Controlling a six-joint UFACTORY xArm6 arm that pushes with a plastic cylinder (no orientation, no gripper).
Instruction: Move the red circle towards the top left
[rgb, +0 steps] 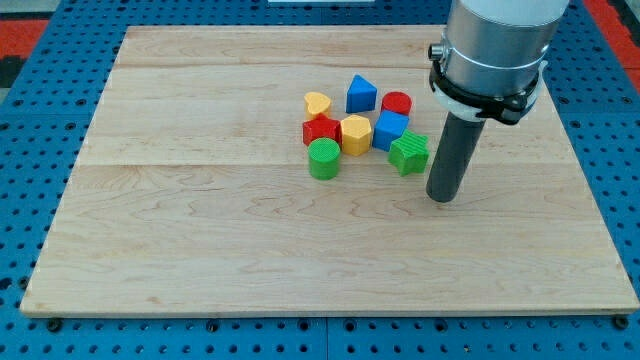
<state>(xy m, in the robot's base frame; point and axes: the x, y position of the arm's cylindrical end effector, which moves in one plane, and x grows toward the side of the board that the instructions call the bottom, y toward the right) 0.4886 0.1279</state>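
Observation:
The red circle (397, 103) lies on the wooden board at the upper right of a tight cluster of blocks. To its left is a blue triangle (361, 94), below it a blue cube (389, 130). My tip (442, 197) rests on the board to the lower right of the cluster, just right of a green star (409, 153) and well below the red circle. It touches no block.
The cluster also holds a yellow heart (318, 104), a red star-like block (321, 131), a yellow hexagon (355, 134) and a green cylinder (323, 159). The wooden board (200, 220) sits on a blue pegboard (30, 180).

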